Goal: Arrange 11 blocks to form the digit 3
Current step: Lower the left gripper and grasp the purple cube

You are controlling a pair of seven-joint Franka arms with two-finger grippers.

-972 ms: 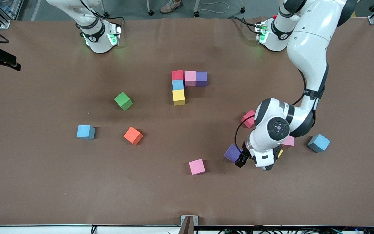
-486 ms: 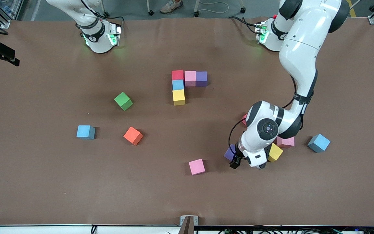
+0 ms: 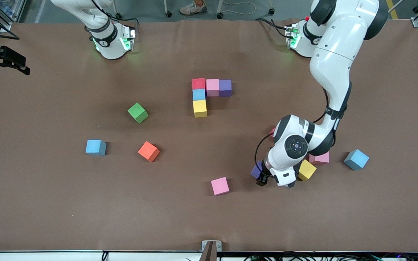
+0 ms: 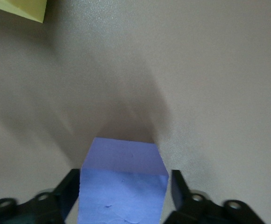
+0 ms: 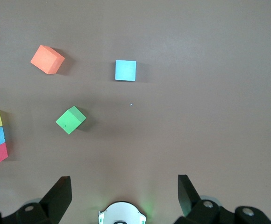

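The left gripper [image 4: 122, 198] has sunk from beside the yellow block [image 3: 307, 169] onto the purple block [image 4: 124, 186], fingers now flanking it, grip uncertain. The right gripper [image 5: 124, 196] waits, fingers spread.

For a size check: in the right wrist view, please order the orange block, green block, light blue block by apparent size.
1. orange block
2. green block
3. light blue block
The differences are slight: the first two sit turned, showing side faces, so all three could be equal cubes.

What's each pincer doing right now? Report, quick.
Left pincer: fingers on either side of the purple block, grip cannot be told.
Right pincer: open, empty.
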